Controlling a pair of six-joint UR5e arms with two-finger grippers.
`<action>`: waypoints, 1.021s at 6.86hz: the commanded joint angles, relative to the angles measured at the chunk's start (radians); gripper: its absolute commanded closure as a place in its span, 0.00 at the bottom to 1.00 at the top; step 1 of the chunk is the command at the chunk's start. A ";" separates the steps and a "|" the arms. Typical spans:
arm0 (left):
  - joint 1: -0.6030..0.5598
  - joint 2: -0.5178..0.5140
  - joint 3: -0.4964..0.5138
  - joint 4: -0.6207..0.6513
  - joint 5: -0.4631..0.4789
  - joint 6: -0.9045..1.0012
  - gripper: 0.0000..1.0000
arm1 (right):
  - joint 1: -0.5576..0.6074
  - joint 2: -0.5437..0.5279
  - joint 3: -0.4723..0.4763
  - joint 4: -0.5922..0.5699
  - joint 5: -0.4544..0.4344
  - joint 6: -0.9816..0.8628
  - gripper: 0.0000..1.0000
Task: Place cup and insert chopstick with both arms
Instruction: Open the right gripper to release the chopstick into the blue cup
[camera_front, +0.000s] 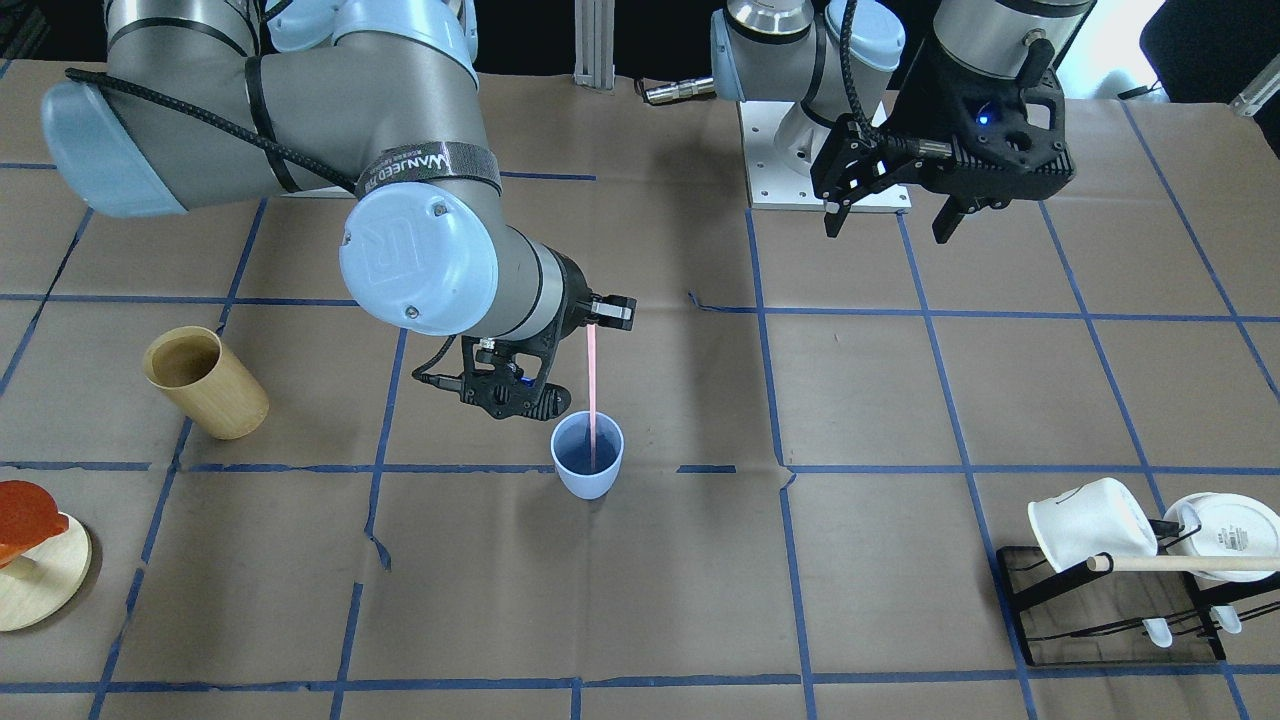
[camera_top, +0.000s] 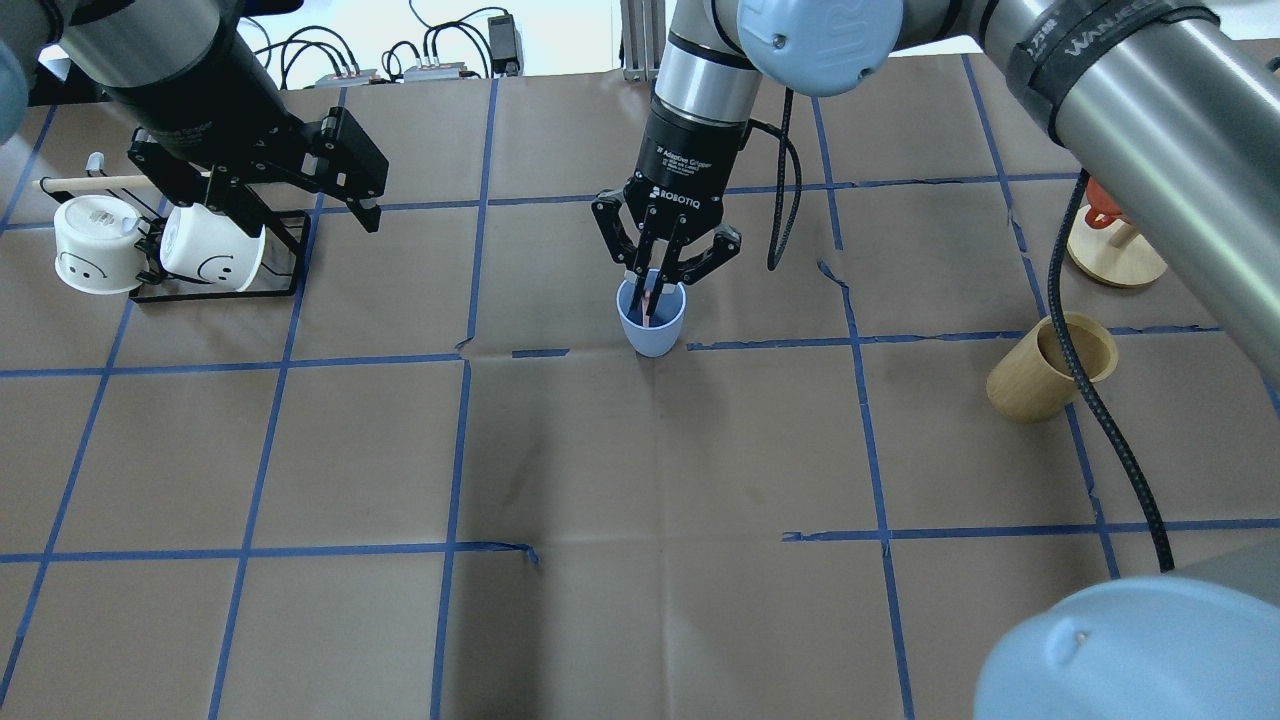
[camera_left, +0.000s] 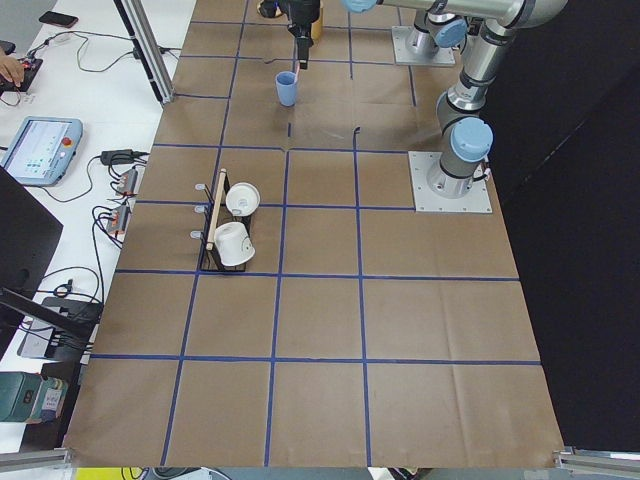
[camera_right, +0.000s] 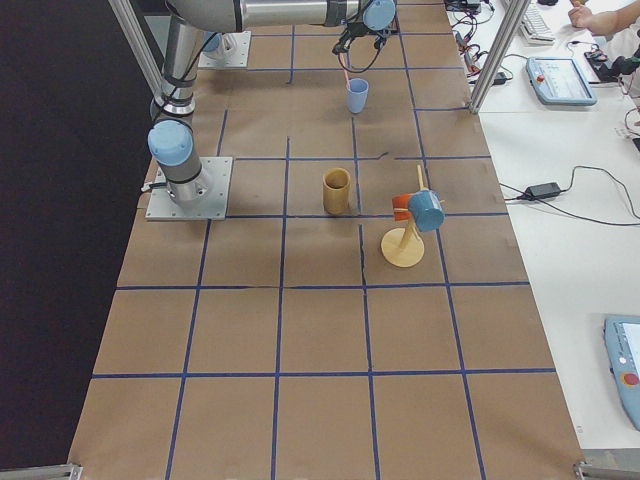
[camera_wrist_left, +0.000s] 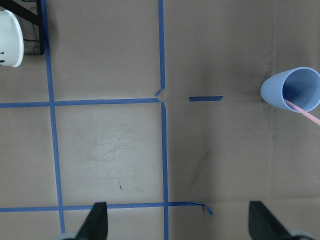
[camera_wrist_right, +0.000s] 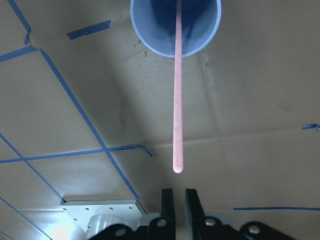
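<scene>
Right gripper had its fingers pinched almost together, just a thin slit with nothing in it. The pink chopstick stood right below, top end just off the fingertips, bottom end down inside the blue cup. That cup sat upright on the paper-covered table, beside a blue tape line. Left gripper hung wide open and empty, well apart from all that. Going by the overhead view, the mug rack was at 9 o'clock from the cup and a wooden cup around 3 o'clock.
</scene>
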 joint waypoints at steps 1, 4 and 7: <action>-0.001 0.001 -0.005 -0.002 -0.001 0.000 0.00 | 0.000 0.010 0.002 -0.071 -0.013 0.000 0.30; 0.001 0.003 -0.006 0.000 -0.001 0.000 0.00 | -0.008 -0.016 -0.009 -0.122 -0.060 -0.013 0.01; 0.001 0.001 -0.003 0.000 -0.001 0.000 0.00 | -0.102 -0.178 0.098 -0.200 -0.221 -0.178 0.01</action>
